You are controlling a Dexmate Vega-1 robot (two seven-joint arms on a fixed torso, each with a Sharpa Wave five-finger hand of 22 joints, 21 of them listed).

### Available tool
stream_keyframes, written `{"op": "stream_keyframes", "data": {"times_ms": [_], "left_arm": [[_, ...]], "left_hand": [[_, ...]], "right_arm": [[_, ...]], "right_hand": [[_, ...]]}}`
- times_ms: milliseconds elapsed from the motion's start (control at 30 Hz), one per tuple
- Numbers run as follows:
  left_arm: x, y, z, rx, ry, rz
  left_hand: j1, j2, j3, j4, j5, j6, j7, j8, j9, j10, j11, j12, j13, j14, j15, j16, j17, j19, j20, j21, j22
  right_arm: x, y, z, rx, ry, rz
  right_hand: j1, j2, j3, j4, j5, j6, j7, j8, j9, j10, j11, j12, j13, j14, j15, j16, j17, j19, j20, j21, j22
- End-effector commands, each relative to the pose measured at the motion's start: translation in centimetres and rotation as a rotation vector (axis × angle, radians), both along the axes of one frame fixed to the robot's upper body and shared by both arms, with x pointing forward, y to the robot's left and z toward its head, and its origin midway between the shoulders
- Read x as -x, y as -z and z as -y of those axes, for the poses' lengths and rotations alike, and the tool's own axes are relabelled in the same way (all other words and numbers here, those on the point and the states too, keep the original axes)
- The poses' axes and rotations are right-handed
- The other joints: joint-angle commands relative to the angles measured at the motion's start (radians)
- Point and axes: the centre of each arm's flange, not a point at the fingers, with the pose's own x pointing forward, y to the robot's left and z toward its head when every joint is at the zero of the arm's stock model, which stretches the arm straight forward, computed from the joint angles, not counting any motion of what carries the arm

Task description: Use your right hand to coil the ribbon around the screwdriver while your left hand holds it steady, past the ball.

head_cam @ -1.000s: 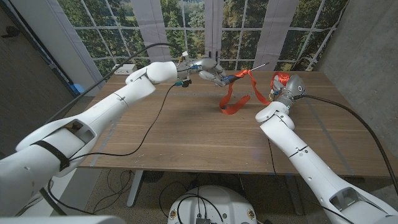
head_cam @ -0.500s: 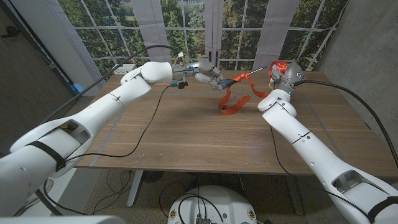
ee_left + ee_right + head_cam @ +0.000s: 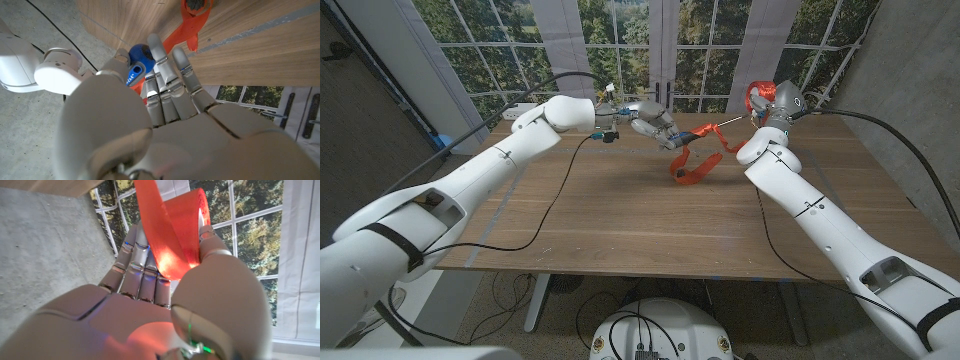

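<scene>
Both robot hands are busy: my left robot hand [image 3: 655,120] grips the screwdriver [image 3: 712,125] above the counter [image 3: 620,210], my right robot hand [image 3: 767,103] pinches the ribbon [image 3: 692,160] raised. I should keep tension while looping over the shaft.

Both arms reach far forward, left hand [image 3: 655,121] and right hand [image 3: 767,103] clenched

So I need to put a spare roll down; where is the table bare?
The near half of the table is bare, except a black cable toward its left. It is crowded at the far edge: ribbon, left hand, right hand.
</scene>
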Motion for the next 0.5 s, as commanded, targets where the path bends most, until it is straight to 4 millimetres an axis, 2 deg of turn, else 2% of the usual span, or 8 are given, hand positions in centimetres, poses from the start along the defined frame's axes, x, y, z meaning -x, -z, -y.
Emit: {"op": "stream_keyframes", "data": {"times_ms": [33, 500], "left_arm": [[-0.3, 0.4, 0.1, -0.050, -0.051, 0.002], [-1.3, 0.3, 0.5, -0.060, -0.076, 0.008]], "left_hand": [[0.094, 0.099, 0.092, -0.031, 0.003, 0.151, -0.073, 0.002, 0.032, 0.168, -0.166, 0.006, 0.083, 0.015, -0.044, -0.002, 0.001, -0.006, 0.000, 0.001, 0.002], [0.095, 0.101, 0.092, -0.031, 0.002, 0.152, -0.068, 0.001, 0.031, 0.167, -0.161, 0.003, 0.083, 0.016, -0.044, -0.002, 0.001, -0.007, 0.002, 0.001, 0.002]], "right_arm": [[1.1, -3.2, -2.3, 0.109, -0.040, 0.044], [2.9, -5.5, -5.6, 0.171, -0.149, 0.124]], "right_hand": [[0.090, 0.097, 0.019, -0.021, 0.004, 0.213, -0.044, 0.082, 0.128, 0.098, -0.059, 0.084, 0.109, 0.021, -0.130, 0.005, 0.001, -0.001, 0.000, 0.005, -0.001], [0.088, 0.097, 0.019, -0.022, 0.004, 0.212, -0.042, 0.082, 0.128, 0.097, -0.061, 0.083, 0.108, 0.023, -0.133, 0.005, 0.003, -0.002, -0.002, 0.006, -0.001]]}}
